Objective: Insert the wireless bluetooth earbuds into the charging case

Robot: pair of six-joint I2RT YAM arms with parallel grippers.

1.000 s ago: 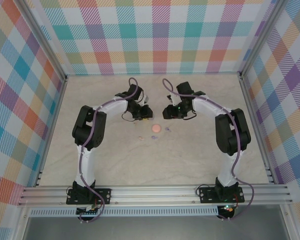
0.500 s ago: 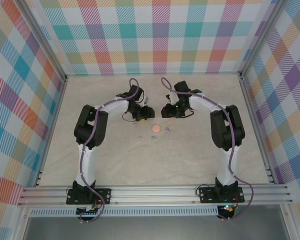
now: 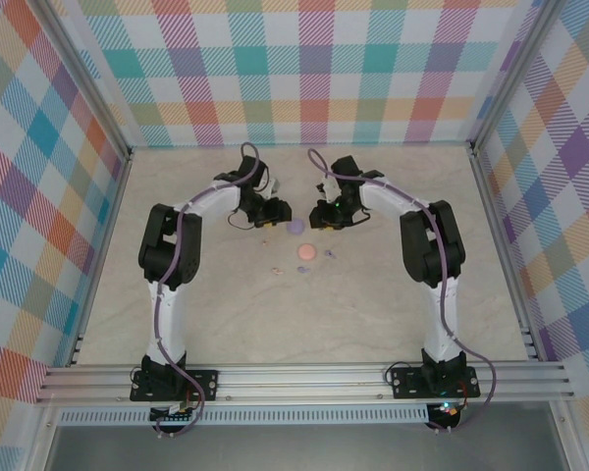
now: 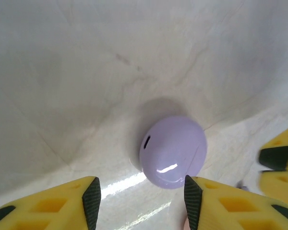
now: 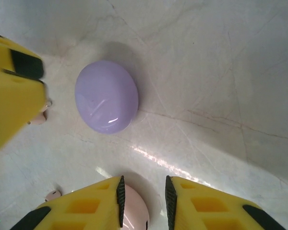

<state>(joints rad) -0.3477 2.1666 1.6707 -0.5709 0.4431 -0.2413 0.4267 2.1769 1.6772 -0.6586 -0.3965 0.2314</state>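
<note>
Evidently the work is at the case-opening stage: the purple case (image 4: 173, 151) lies closed on the desk (image 4: 62, 72), and none of the earbuds (image 3: 301, 270) are in it. They lie loose on the desk nearer the arm bases, around a pink case (image 3: 305, 252).

The left pincer (image 4: 141, 201) hovers just short of the purple case, jaws spread wide and empty. The right pincer (image 5: 143, 196) faces it from the other side with only a narrow gap between its jaws, holding nothing; the pink case shows beneath it.

Next, I judge, one pincer must steady the purple shell while the other lifts the lid. The shell is rounded and glossy, so it may slip.

Room is tight at the middle: each pincer's fingers show at the edge of the other's wrist view, so they could clash. The desk is open all around, and the checked walls (image 3: 314, 69) stand well apart.
</note>
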